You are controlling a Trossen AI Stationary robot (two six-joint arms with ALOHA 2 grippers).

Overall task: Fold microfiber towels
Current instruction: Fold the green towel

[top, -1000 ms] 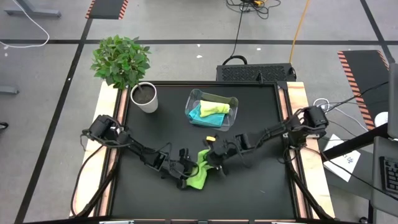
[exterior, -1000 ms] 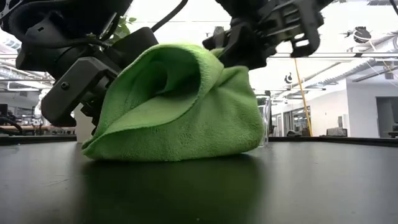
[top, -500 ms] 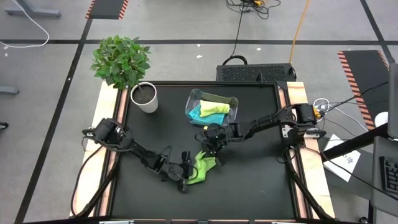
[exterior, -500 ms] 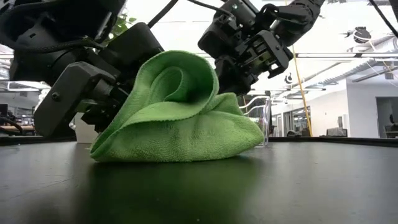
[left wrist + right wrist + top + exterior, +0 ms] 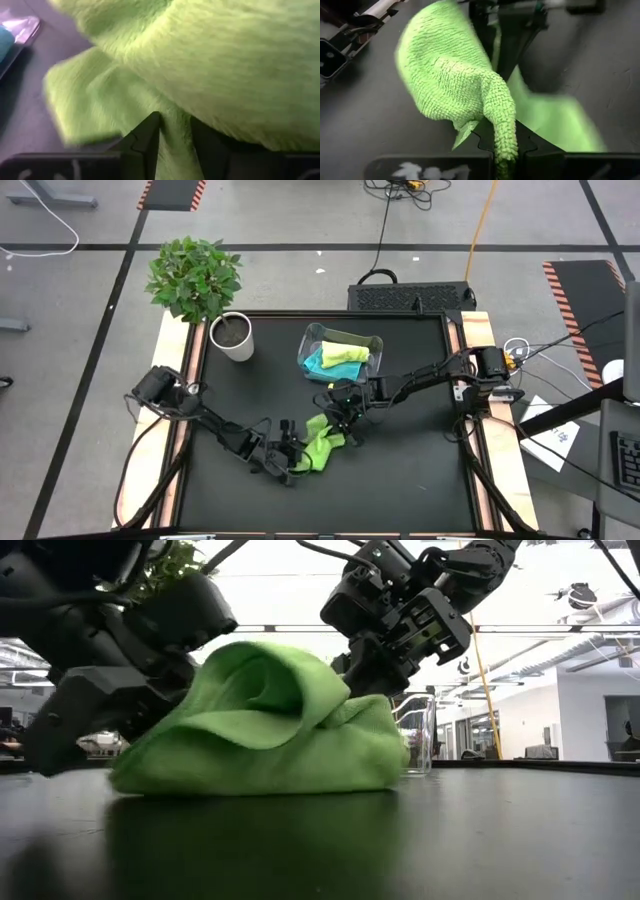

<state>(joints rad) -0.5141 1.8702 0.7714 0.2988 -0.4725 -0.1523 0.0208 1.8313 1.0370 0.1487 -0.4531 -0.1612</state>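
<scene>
The bright green towel (image 5: 320,446) lies bunched on the black table in front of the clear bin (image 5: 312,340); its underside rests on the table (image 5: 250,780). My left gripper (image 5: 296,459) is shut on the towel's left end. My right gripper (image 5: 339,420) is shut on its far right end, a little above the table. The pale yellow-green towel (image 5: 346,354) and the turquoise towel (image 5: 320,363) lie in the bin. My left gripper pinches a fold of the green towel (image 5: 175,131) between its two fingers, coming in low from the table's left. The cloth bulges up over the fingers, and that end lies on the table. My right gripper pinches a narrow ridge of the towel (image 5: 503,134) between its two fingers, slanting down from the far right. That end (image 5: 345,705) is raised off the table, and the cloth sags from it toward the left gripper.
A potted plant in a white pot (image 5: 231,337) stands at the far left of the table. The clear bin stands at the far middle. Wooden rails (image 5: 478,380) run along the table's left and right edges. Bare black tabletop (image 5: 420,480) lies near the front right.
My right gripper has gone toward the far edge and up a little with its end of the green towel. My left gripper has drawn back toward the table's left with the other end. The towel has slid left along the table and sunk lower and longer.
</scene>
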